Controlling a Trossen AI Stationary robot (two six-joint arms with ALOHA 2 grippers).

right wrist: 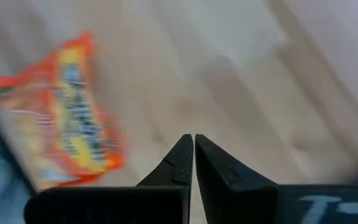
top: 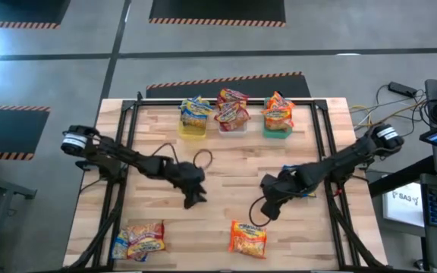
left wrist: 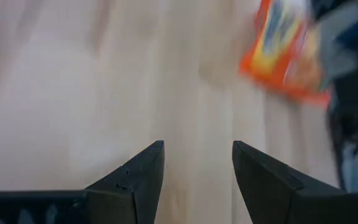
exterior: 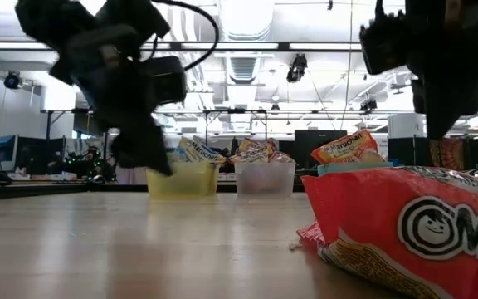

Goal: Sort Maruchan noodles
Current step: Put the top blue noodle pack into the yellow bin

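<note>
Right tool [top: 271, 214] empty, just beside orange packet [top: 248, 238]; tips together

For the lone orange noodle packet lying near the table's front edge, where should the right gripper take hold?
The orange packet lies flat and alone on the table. Probably best from straight above, pinching across its narrower width near the middle. The right gripper, nearest, would first need its shut fingers opened.

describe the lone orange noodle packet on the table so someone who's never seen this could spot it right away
Start at the wooden table and go to its near edge, opposite the row of three bins. There, just below the right gripper, one orange packet lies flat by itself. Other packets still on the table form a small overlapping pile toward the left corner, and a blue one lies mostly hidden under the right arm, so this is the only orange one lying alone.
</note>
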